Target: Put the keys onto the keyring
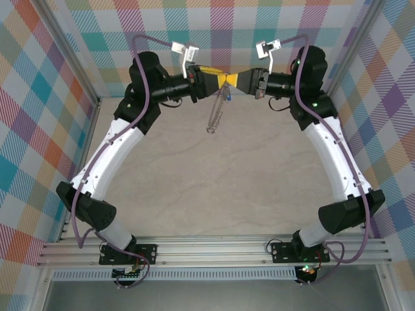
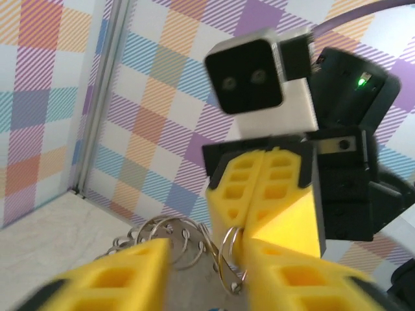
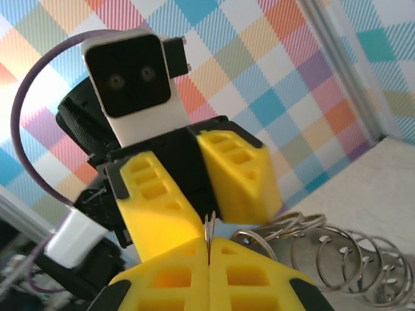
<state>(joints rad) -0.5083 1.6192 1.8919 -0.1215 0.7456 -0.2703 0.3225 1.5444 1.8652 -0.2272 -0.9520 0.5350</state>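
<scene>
My two claws meet tip to tip at the far middle of the worktop [image 1: 214, 188], close to the checked back wall [image 1: 220, 26]. My right claw [image 3: 209, 249] is clenched: its yellow fingers [image 3: 259, 275] are pressed flat together, and a thin silver edge of the keyring [image 3: 324, 259] is pinched upright in the seam between them. From that pinch a row of small metal loops trails off to the right in my right wrist view. My left claw [image 2: 207, 256] is released, with a clear gap between its fingers; some of the loops sit in that gap, one just beside the right-hand finger, and I cannot tell whether it touches. From above, the keyring hangs from where the claws meet and slants toward the near side. Whether its lower end touches the worktop I cannot tell.
</scene>
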